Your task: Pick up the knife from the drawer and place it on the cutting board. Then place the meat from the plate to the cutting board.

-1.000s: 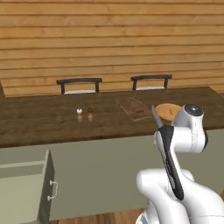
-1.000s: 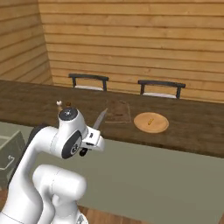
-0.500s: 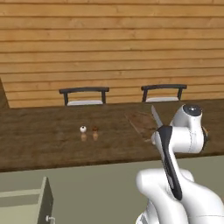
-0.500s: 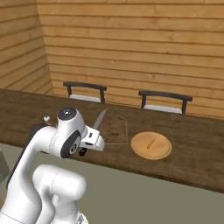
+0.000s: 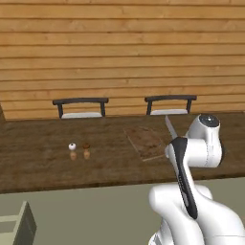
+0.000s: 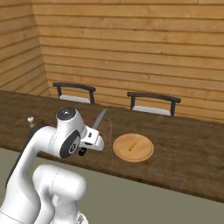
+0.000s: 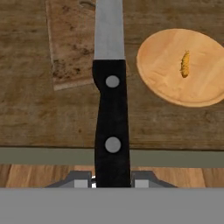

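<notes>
Knife (image 7: 111, 109) in gripper (image 7: 112, 179), in front of cutting board (image 7: 70, 39)

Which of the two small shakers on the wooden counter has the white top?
The left small shaker, as the left base view shows it, is white-topped; the small shaker beside it has a brown top.

In the hand view the knife (image 7: 111, 113) has its blade tip cut off by the top edge and its handle butt sunk between the gripper (image 7: 112, 180) fingers, while the cutting board (image 7: 72, 41) behind it runs off the top.
</notes>
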Motion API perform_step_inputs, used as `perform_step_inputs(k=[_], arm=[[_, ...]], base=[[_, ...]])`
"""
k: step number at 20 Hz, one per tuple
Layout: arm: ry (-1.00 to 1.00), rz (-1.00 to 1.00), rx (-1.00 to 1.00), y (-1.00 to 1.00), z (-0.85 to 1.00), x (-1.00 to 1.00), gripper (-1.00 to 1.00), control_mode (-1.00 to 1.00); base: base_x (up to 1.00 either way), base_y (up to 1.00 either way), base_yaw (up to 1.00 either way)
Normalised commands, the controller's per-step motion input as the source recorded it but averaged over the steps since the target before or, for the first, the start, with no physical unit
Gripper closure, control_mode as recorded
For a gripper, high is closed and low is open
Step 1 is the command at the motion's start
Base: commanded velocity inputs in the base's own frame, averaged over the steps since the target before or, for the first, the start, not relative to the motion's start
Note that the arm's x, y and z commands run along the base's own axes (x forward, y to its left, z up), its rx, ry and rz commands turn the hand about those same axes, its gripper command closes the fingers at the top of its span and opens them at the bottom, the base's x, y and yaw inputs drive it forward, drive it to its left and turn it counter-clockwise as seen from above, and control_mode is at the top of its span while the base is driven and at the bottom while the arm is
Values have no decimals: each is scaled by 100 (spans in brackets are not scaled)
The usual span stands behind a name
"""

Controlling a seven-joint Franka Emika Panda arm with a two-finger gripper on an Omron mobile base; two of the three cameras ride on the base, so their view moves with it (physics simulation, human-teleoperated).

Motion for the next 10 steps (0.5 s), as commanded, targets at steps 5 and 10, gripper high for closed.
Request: perform_step_inputs(k=[5, 10], arm=[[0, 0, 0, 0, 0, 0, 100, 100], [0, 0, 0, 0, 0, 0, 100, 100]], base=[[16, -22, 3], [64, 0, 10]])
